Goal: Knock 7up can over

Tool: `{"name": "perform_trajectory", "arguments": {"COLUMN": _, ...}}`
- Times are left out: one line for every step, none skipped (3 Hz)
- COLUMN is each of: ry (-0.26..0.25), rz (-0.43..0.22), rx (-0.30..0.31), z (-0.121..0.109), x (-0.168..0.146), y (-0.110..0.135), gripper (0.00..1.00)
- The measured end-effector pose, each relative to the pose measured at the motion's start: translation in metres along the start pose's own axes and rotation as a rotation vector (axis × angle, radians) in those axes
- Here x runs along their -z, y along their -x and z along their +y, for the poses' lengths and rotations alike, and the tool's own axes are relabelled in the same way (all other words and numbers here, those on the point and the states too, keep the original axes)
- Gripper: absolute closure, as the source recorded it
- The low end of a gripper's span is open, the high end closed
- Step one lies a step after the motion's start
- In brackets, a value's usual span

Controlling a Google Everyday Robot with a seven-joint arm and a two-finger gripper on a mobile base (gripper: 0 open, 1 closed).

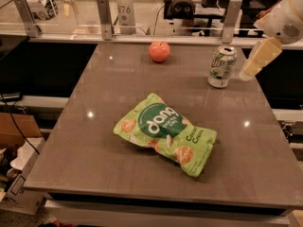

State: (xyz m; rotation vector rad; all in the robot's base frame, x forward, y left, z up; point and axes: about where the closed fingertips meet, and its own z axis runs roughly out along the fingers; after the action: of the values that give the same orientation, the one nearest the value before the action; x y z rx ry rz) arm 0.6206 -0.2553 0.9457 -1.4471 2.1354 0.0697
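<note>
The cream-coloured plastic hand [247, 71] hangs at the far right edge of the grey stone-look surface [118, 89], angled downward from its white arm. Whether it is released or clenched I cannot tell. The small silver-white aluminium 7up can with green lettering [222, 66] stands upright just beside the hand, on the side toward the middle of the surface, with a narrow gap between them and no contact that I can see.

Well away from the hand, past the can along the back of the surface, sits a round orange-red apple [159, 51]. A crinkled green snack bag [165, 132] lies farther off, toward the front and centre.

The main risk, as I judge it, is a push that lands too low on the can, so it slides upright instead of toppling. A sweep that is slightly high or behind the can could miss it altogether. The can also stands close to the back and side edges, so once it tips it may roll off, or run along the back toward the apple.
</note>
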Motion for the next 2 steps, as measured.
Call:
{"name": "perform_trajectory", "arguments": {"ry": 0.013, "rz": -0.032, "rx": -0.032, "z": -0.018, "x": -0.02, "y": -0.003, "gripper": 0.0}}
{"name": "perform_trajectory", "arguments": {"ry": 0.035, "rz": -0.065, "rx": -0.068, "z": -0.028, "x": -0.037, "y": -0.008, "gripper": 0.0}}
